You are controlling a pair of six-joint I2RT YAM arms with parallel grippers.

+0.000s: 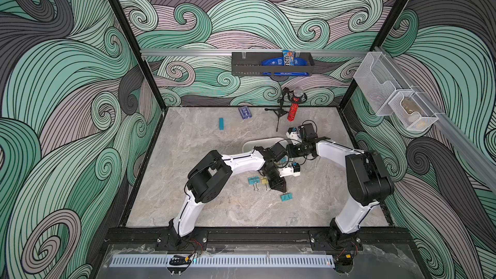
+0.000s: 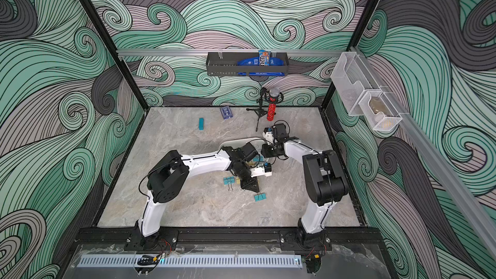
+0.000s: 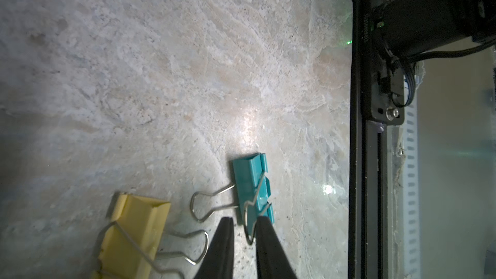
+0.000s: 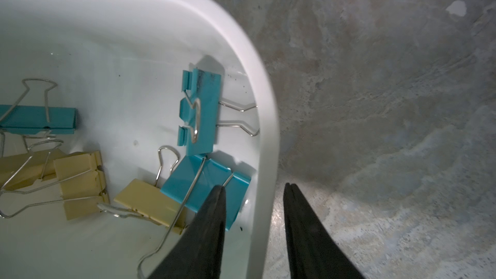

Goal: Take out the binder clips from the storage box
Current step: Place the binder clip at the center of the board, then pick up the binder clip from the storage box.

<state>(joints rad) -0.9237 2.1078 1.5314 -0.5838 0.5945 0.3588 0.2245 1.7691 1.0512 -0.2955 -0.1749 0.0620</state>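
The white storage box [image 1: 257, 143] sits mid-table, largely covered by both arms in both top views. Inside it lie several binder clips, among them a teal one [image 4: 201, 111] against the wall, another teal one [image 4: 206, 183] and a yellow one [image 4: 80, 183]. My right gripper [image 4: 254, 185] straddles the box wall [image 4: 265, 103], one finger inside and one outside, not shut on it. Three clips lie on the table in front of the box: teal [image 1: 252, 181], yellow [image 1: 264, 181], teal [image 1: 286, 197]. My left gripper [image 3: 244, 218] stands slightly open over the table, and the wire handle of a teal clip [image 3: 252, 183] lies between its fingers. A yellow clip [image 3: 134, 232] rests beside it.
A flat teal block [image 1: 221, 124], a blue card deck [image 1: 245, 112] and a red microphone on a tripod [image 1: 294, 106] stand at the back. A black tray [image 1: 271, 65] and mesh bins [image 1: 394, 97] hang on the walls. The black front rail [image 3: 362, 157] runs close to the left gripper.
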